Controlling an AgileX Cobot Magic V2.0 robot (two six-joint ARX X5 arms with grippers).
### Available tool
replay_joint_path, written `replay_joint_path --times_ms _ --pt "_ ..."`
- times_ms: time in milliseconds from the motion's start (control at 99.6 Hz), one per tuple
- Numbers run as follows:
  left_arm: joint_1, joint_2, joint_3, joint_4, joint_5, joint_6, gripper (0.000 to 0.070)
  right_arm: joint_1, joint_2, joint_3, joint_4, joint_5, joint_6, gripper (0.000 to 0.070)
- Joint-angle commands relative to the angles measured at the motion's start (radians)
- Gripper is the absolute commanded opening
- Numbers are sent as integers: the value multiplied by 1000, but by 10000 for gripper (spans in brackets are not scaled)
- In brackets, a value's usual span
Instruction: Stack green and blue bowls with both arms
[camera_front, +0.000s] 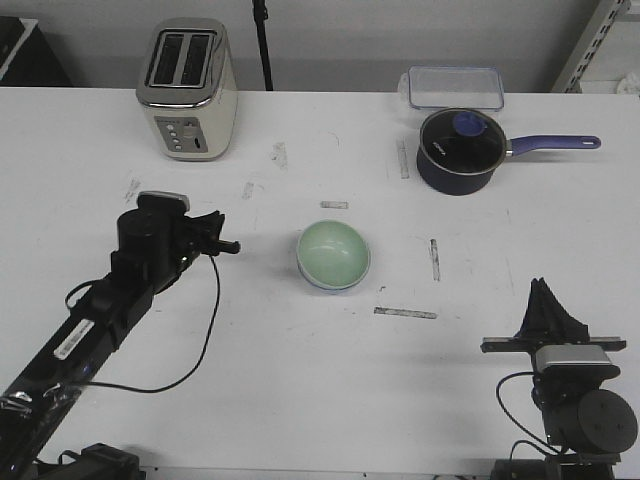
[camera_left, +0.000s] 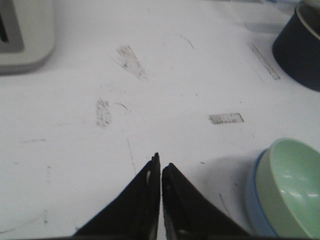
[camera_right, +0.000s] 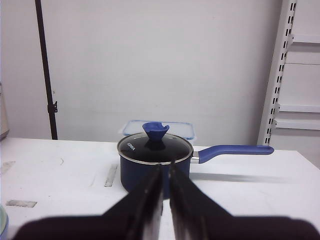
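The pale green bowl (camera_front: 334, 253) sits nested inside the light blue bowl (camera_front: 320, 281) at the middle of the white table; only the blue bowl's rim shows below it. In the left wrist view the green bowl (camera_left: 295, 187) and the blue bowl's wall (camera_left: 257, 200) lie beside the fingers, apart from them. My left gripper (camera_front: 232, 245) is shut and empty, to the left of the bowls, pointing at them; it also shows in the left wrist view (camera_left: 161, 167). My right gripper (camera_front: 541, 290) is shut and empty at the front right, far from the bowls; it also shows in the right wrist view (camera_right: 164, 170).
A cream toaster (camera_front: 187, 90) stands at the back left. A dark navy saucepan (camera_front: 459, 150) with glass lid and purple handle stands at the back right, a clear lidded box (camera_front: 455, 87) behind it. Tape marks dot the table (camera_front: 300, 380).
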Motion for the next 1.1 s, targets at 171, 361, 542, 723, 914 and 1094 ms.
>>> replay_joint_path --times_ms 171,361,542,723,914,1094 --pt "88 -187 -209 157 -2 206 1 0 0 3 11 -1 3 15" --pt "146 -368 -344 210 -2 237 1 0 0 3 11 -1 3 15" --pt "196 -555 -459 220 -2 233 1 0 0 3 11 -1 3 15" --pt "234 -725 -551 207 -2 232 1 0 0 3 11 -1 3 15" --pt "251 -861 -592 147 -13 225 1 0 0 3 11 -1 3 15" --pt "251 -948 -592 57 -64 225 1 0 0 3 11 -1 3 15"
